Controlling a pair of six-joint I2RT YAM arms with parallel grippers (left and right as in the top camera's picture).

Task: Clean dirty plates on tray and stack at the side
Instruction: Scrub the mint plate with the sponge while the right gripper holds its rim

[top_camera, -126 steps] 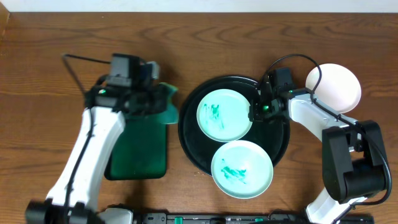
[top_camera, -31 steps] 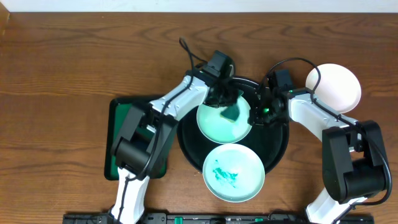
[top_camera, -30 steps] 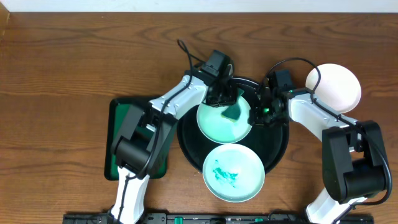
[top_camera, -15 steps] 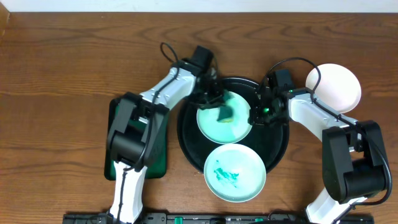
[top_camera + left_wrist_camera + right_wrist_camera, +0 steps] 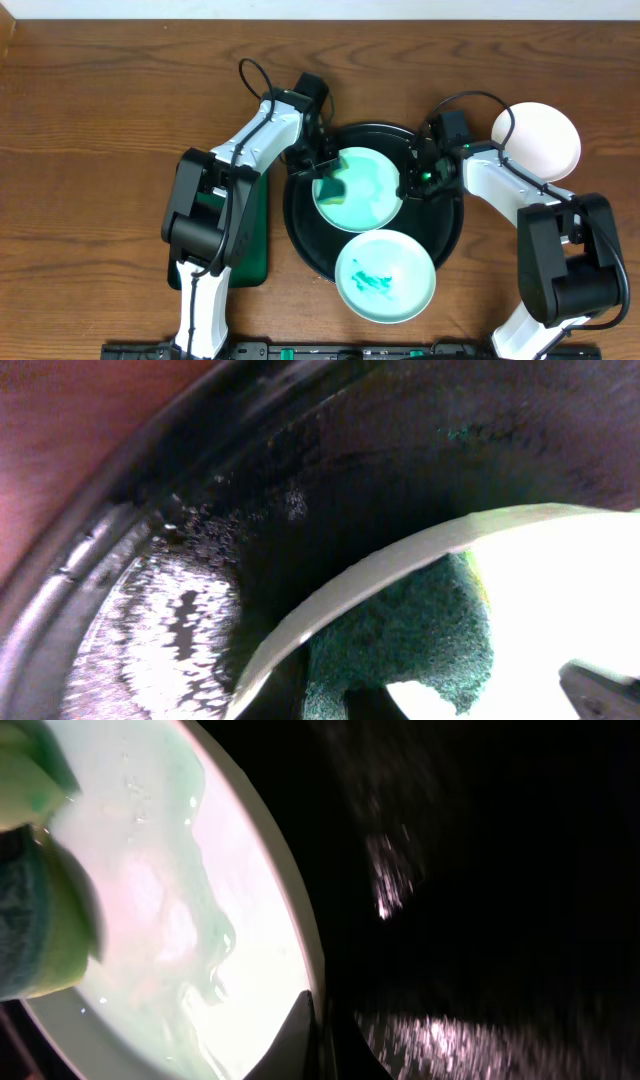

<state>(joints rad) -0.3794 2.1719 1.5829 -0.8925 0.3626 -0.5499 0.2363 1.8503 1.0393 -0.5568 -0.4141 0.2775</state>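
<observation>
The round black tray holds a pale mint plate covered in a wet, smeared film. My left gripper is shut on a dark green sponge, which presses on this plate's left rim. My right gripper is shut on the same plate's right rim. A second plate with teal smears lies across the tray's front rim. A clean white plate rests on the table to the right of the tray.
A green rectangular tray lies left of the black tray, mostly under my left arm. Both arms reach in over the black tray from either side. Brown wooden table surrounds everything.
My left gripper has dragged the sponge from the plate's middle to its left rim. The back plate's teal marks are now a pale film. The front plate shifted slightly right. The right gripper kept still.
</observation>
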